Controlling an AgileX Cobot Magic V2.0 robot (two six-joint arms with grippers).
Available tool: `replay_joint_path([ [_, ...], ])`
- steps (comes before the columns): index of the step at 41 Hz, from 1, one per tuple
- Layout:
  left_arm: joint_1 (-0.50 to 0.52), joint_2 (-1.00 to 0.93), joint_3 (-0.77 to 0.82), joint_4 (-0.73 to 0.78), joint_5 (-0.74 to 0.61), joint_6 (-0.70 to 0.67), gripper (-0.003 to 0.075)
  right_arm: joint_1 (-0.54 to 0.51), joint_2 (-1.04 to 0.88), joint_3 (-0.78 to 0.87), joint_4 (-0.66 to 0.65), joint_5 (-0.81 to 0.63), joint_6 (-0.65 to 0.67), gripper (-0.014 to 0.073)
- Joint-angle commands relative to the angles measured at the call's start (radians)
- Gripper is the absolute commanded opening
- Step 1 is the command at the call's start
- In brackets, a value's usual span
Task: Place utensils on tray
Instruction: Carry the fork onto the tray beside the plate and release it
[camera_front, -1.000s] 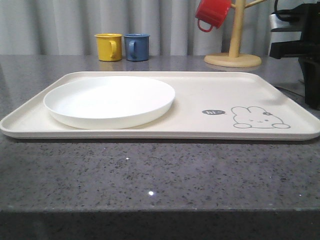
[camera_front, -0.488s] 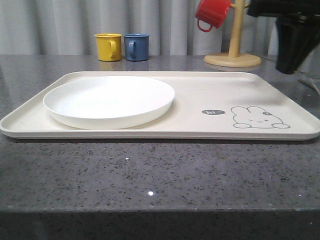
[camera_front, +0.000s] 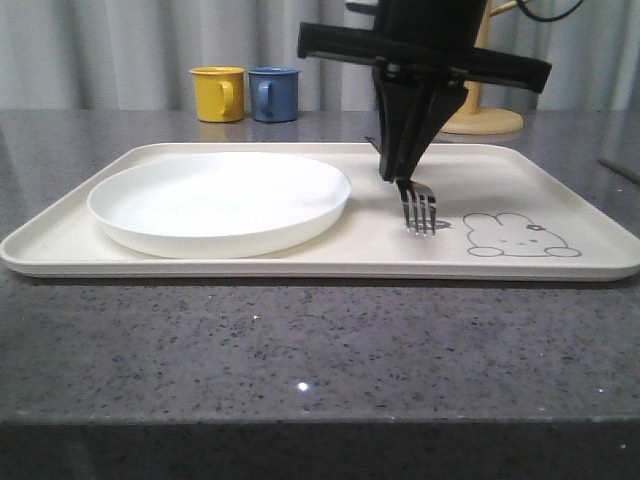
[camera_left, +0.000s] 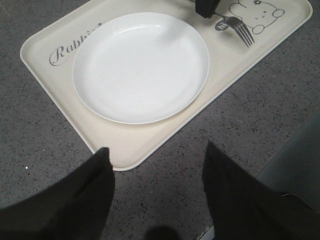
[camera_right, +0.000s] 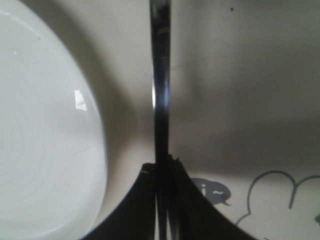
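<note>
The cream tray (camera_front: 560, 268) lies across the grey counter with a rabbit drawing at its right end. My right gripper (camera_front: 397, 174) hangs over the tray between the plate and the rabbit, shut on a silver fork (camera_front: 419, 210). The tines point down at the tray beside the "hi" bubble. The right wrist view has the fork handle (camera_right: 161, 75) running straight out from the shut right gripper (camera_right: 162, 172) above the tray (camera_right: 240, 75). My left gripper (camera_left: 156, 150) is open and holds nothing, above the counter by a corner of the tray (camera_left: 130, 145). From there the fork (camera_left: 240, 31) shows too.
A round white plate (camera_front: 220, 200) fills the tray's left half. Behind the tray stand a yellow mug (camera_front: 217, 93) and a blue mug (camera_front: 273, 93). The wooden mug tree base (camera_front: 490, 122) sits at the back right behind my right arm.
My right arm has swung in from the far right with the fork and now hangs over the tray, covering the "hi" bubble. The plate and mugs have not moved.
</note>
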Motion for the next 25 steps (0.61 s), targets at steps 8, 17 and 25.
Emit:
replay_joint_path([
  [8,-0.008,-0.005,-0.024,-0.008,-0.064,-0.010,0.0388,-0.001,-0.005,-0.035,0.000,0.049,0.075,-0.0041],
  [17,-0.008,-0.005,-0.024,-0.008,-0.064,-0.010,0.0388,-0.001,-0.003,-0.035,0.000,0.048,0.089,0.0171],
  [25,-0.008,-0.005,-0.024,-0.008,-0.064,-0.010,0.0388,-0.001,-0.035,-0.035,-0.017,0.058,0.042,0.0236],
])
